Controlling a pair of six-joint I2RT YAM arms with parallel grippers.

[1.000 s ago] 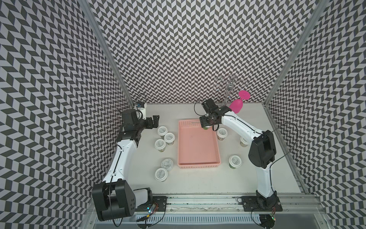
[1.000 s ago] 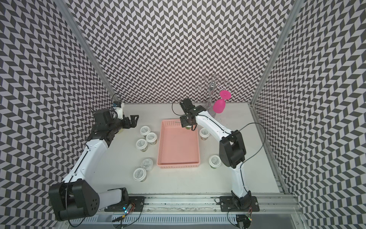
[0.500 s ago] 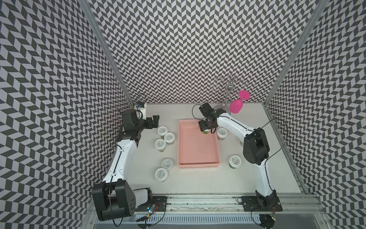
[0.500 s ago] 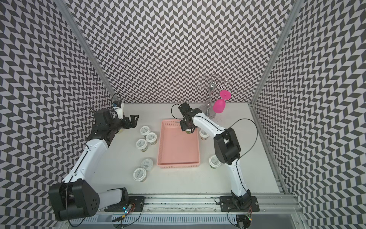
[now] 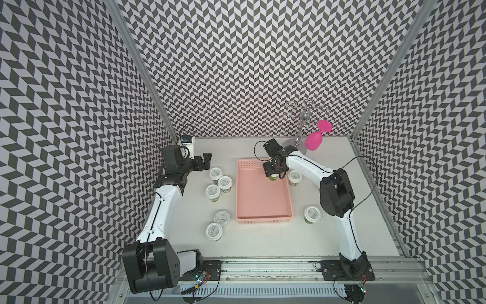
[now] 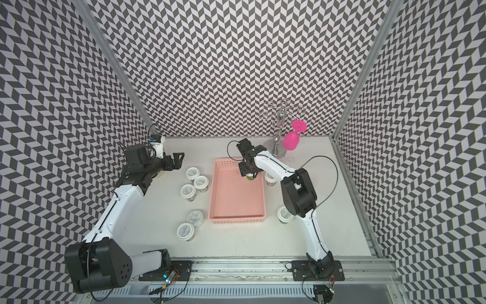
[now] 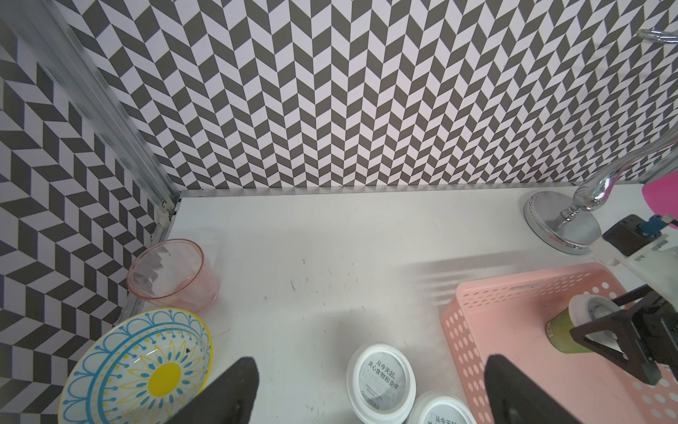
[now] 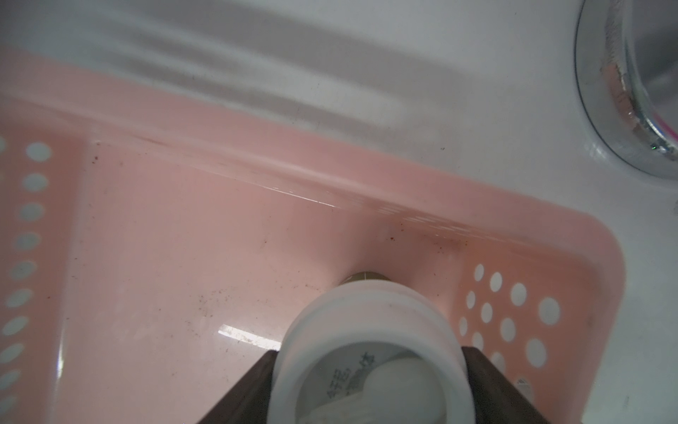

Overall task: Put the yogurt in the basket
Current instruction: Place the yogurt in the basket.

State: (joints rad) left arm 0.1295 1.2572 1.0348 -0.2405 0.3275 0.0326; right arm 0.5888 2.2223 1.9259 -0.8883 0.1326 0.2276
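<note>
Pale-pink plastic, the basket (image 5: pixel 264 219) sat mid-bench. In its far right corner the right arm's jaws were closed on the white lid of a green yogurt cup (image 8: pixel 367 323), which was tilted, low over the floor. The left arm's jaws hung wide open and empty at far left, near three cups (image 5: pixel 225 182) on the bench (image 5: pixel 263 242).

- Chrome glass rack (image 5: pixel 302 123): upright at the table's far edge, round base flat on the surface, curled arms at the top.
- Magenta goblet (image 5: pixel 314 140): hangs foot-up from one rack arm, bowl tilted.
- Clear pinkish tumbler (image 7: pixel 172 277): upright near the far left corner, at the foot of the side wall.
- Patterned bowl (image 7: pixel 139 367): blue rings, yellow centre, right way up, just beside the tumbler.
- Table (image 5: pixel 263 244): white, lightly scuffed.
- Walls (image 5: pixel 249 65): grey-and-white chevron print.
</note>
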